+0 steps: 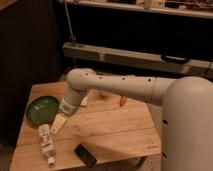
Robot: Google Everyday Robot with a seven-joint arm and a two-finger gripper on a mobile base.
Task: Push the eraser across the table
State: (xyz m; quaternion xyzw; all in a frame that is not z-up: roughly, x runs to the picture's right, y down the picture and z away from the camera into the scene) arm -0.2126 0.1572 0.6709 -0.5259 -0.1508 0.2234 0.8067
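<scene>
Near the front edge of the desk (125, 125), in the single camera view, the eraser (86, 155) lay flat as a small black block, slanted against the plank seams. Just to its left a clear bottle (46, 142) lay on its side, close to the eraser but not visibly touching it. Farther back on the left sat a green bowl (42, 107), and toward the far side an orange-red stick (121, 100) showed below the arm (125, 86).

That arm reached in from the right and bent down at the wrist, so the hand (65, 110) hung over the left-middle of the desk. It was just beside the bowl's right rim and well apart from the eraser. A pale beige piece (59, 123) showed right under the hand. It may have been a pad lying on the boards, though it was hard to separate from the hand's own tip. Whether the hand was released or clenched could not be told.

By my judgement the push had not begun, since nothing touched the eraser and it sat at the near edge. The whole job looked left to do: lower the hand beside the eraser, clear of the bottle, meet its edge low, and slide it across the boards.
</scene>
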